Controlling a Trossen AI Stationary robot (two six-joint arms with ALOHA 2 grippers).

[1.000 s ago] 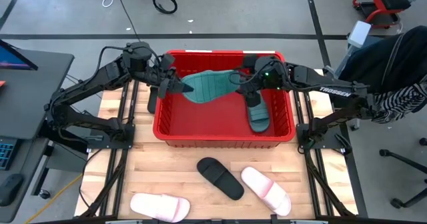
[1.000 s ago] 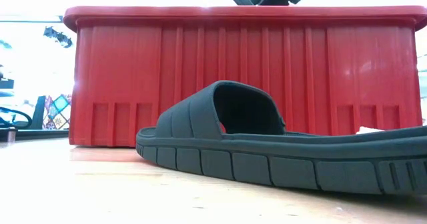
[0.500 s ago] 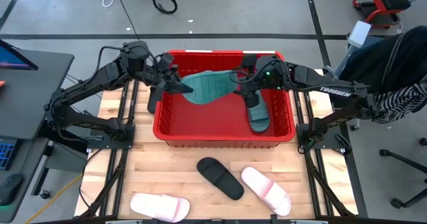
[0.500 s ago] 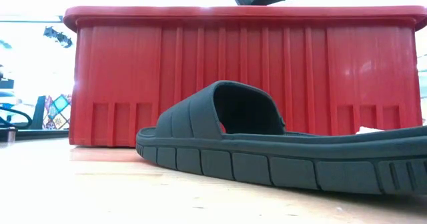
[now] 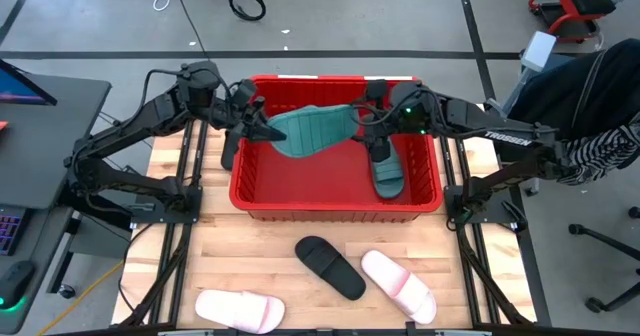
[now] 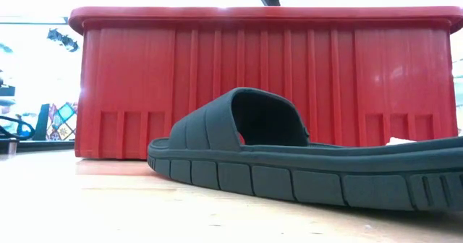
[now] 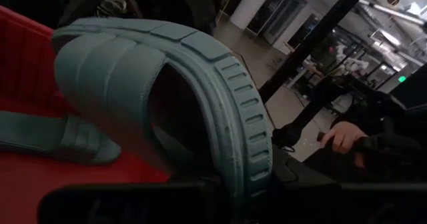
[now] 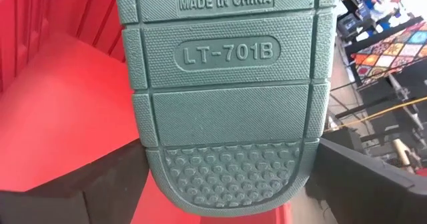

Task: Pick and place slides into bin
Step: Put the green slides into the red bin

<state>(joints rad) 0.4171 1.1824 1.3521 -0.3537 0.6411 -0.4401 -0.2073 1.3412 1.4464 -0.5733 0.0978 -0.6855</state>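
Slide in hand: teal green foam slip-on sandal (image 5: 312, 129), held sole-up in the air over the back half of the bin, spanning between the two tools.
Left tool (image 5: 262, 129): closed on one end of the held teal sandal; the left wrist view shows the ribbed sole edge (image 7: 230, 104) running down into the dark clamp.
Right tool (image 5: 360, 124): at the sandal's other end, a dark finger either side of the stamped sole (image 8: 230, 111) in its wrist view; it looks clamped on that end.
Bin: large rectangular red plastic crate with slotted walls (image 5: 335, 198), at the back of the tabletop; it already holds the matching teal green sandal (image 5: 387, 169), lying on the floor on the right arm's side.
Still outside: black foam sandal (image 5: 330, 266) near the front of the light wooden tabletop (image 5: 250, 251), a pale pink-white sandal (image 5: 398, 283) just beside it, and a second pale pink-white sandal (image 5: 240, 309) well apart at the front edge.
Step, as judged: the placing of the second teal sandal, not yet let go.
Next move, as judged: lower the sandal below the rim over the bare floor on the left arm's side, then part both tools together so neither end tips onto the rim.
Remaining: three sandals to fetch.
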